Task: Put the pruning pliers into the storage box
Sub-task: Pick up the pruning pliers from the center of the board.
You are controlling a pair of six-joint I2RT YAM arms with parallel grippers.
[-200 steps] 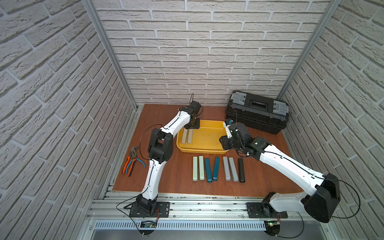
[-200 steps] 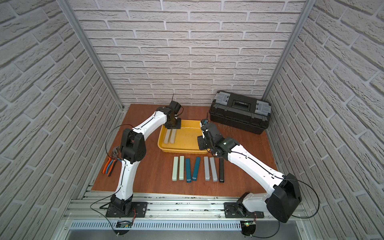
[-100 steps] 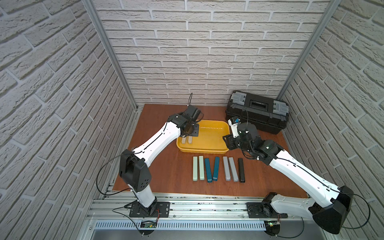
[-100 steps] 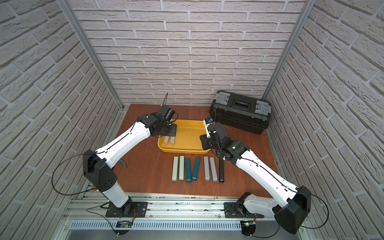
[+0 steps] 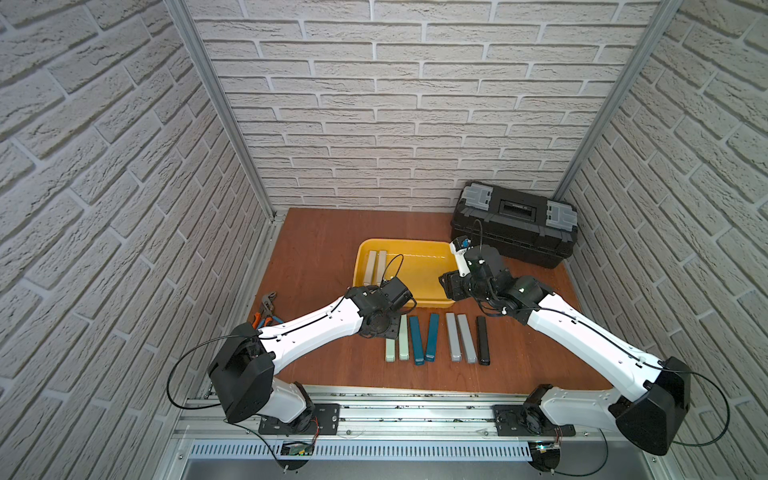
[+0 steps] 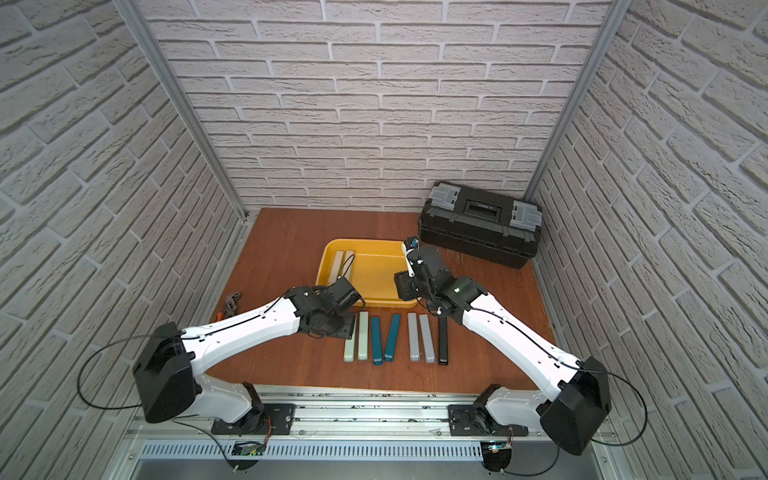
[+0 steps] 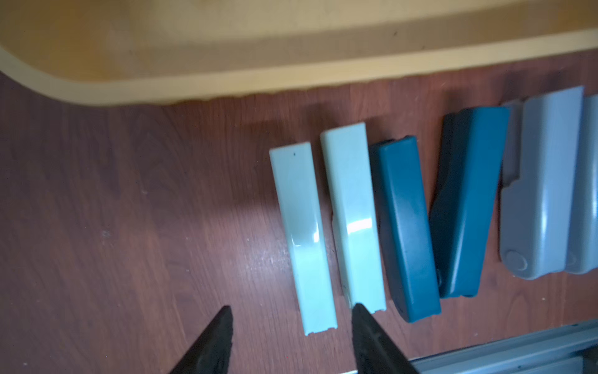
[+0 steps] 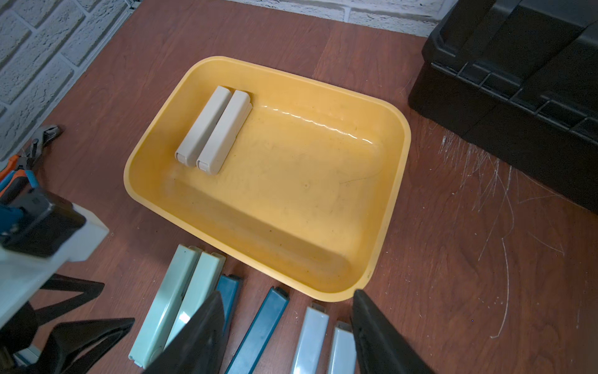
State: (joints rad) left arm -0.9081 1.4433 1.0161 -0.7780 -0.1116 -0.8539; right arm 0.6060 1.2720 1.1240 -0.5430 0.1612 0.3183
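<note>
The yellow storage box [image 5: 360, 266] holds two beige pruning pliers [image 5: 375, 266] along its left wall. The other bars lie in a row on the table in front of it: two mint green [image 5: 404, 337], two teal [image 5: 416, 340], two grey [image 5: 454, 337] and one black [image 5: 482, 340]. My left gripper [image 7: 291, 309] is open low over the row's left end. The outer mint bar [image 7: 302, 236] ends between its fingertips, and one fingertip overlaps the second mint bar [image 7: 352, 210]. My right gripper [image 8: 286, 296] hangs open and empty above the box's near right corner [image 8: 365, 278].
A large black toolbox [image 5: 515, 228] stands at the back right, close behind my right wrist. Orange-handled pliers [image 5: 264, 316] lie by the left wall, beside my left arm. Brick walls close in three sides, and a metal rail [image 5: 374, 399] runs along the front edge.
My left arm has swung from over the beige bars in the box to the mint bars at the front. Both grippers have opened wider. The right arm has hardly moved.
</note>
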